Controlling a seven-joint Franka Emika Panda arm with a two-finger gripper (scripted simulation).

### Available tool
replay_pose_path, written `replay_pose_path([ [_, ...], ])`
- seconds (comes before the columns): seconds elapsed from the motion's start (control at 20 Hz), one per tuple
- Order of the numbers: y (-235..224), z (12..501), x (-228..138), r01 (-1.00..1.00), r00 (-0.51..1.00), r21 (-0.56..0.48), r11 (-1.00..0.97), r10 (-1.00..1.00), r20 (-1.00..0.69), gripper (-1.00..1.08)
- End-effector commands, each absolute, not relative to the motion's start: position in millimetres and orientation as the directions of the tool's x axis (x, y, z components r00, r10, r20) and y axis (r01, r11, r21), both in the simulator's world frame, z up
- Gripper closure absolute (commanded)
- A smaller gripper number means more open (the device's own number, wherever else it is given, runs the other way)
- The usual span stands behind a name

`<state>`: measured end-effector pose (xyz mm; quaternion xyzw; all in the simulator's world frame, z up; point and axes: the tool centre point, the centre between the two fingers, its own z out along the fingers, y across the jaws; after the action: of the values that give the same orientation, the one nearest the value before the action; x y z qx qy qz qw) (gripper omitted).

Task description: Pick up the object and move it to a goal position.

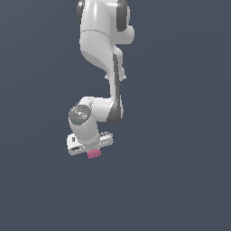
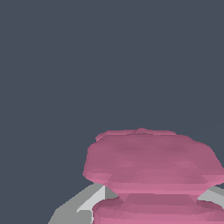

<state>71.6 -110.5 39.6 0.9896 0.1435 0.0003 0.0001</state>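
Arm (image 1: 101, 40) fills the upper middle of the exterior view: glossy white shells, dark grey joint bands, hanging down from the top edge and bending toward the exterior view's left at the wrist. Wrist joint has a round dark cap with small lit marks. Backdrop is flat slate blue all over; no worktop edge can be made out.

Tool (image 1: 93, 150) sits at the arm's low end, a wide white bar, tilted slightly. Fingers are hidden under the bar in the exterior view. In the wrist view, grey fingers (image 2: 83, 203) show at either side of the block's pinched waist, touching it, so the tool is closed on the block, with the gap narrow, only as wide as the waist.

Block (image 1: 94, 154) pokes out just under the tool bar, small, pink-magenta, much narrower than the bar. Close up in the wrist view the block (image 2: 151, 159) is faceted and ridged, matte, two lumps stacked with a pinched neck between them; the upper lump is wide and flattish, the lower one cut off by the frame edge.
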Motion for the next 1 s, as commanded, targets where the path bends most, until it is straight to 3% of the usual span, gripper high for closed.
replay_pose_path([
  [0.0, -110, 39, 71, 0.284, 0.959, 0.000, -0.959, 0.284, 0.000, 1.08],
  [0.5, -107, 44, 69, 0.284, 0.959, 0.000, -0.959, 0.284, 0.001, 1.08],
  [0.95, -85, 77, 54, 0.284, 0.959, 0.000, -0.959, 0.284, 0.001, 1.08],
])
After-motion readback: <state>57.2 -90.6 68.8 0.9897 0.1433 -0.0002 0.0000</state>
